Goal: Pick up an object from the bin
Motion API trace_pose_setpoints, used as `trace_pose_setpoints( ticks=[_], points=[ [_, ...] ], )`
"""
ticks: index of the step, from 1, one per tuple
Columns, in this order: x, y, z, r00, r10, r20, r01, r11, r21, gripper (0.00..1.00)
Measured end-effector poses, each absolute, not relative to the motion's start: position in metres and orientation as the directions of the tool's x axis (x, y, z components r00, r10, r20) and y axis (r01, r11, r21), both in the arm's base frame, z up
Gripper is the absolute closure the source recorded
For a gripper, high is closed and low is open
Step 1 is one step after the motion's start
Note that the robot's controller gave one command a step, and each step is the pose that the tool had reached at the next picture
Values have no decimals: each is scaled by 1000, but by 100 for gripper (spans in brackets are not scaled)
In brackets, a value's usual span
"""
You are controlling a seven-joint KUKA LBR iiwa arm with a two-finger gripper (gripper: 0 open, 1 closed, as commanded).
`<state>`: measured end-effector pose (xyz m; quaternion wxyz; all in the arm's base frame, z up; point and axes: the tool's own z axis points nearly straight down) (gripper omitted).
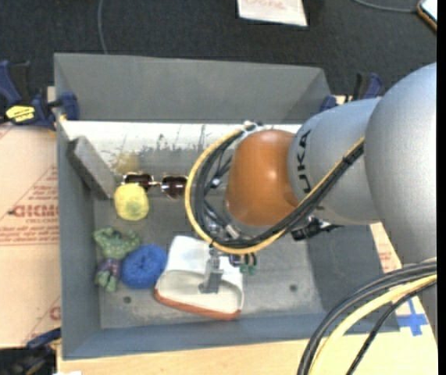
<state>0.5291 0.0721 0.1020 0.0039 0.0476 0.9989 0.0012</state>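
My gripper [210,280] reaches down from under the orange cover, near the front middle of the bin. It is right over a white object with an orange rim [187,291], which lies flat on the bin floor, and appears to touch its top. Whether anything is gripped is hidden. A fuzzy blue ball [144,265] lies just to the left of the white object, touching its edge.
Left of the blue ball lie a green soft toy [113,242] and a small purple and green piece [106,275]. A yellow ball [131,203] and dark sunglasses [157,183] lie further back. The arm covers part of the bin's right half.
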Motion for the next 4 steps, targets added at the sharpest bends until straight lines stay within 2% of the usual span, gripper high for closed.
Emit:
trace_pose_setpoints(
  ticks=[1,2,3,4],
  points=[
    [519,80,160,-984,177,-20,177,984,7,0],
    [506,76,101,-975,222,-5,222,975,3,0],
    [513,97,74,-947,319,-34,319,948,16,0],
    [513,73,78,-961,275,-26,275,961,15,100]
  ],
)
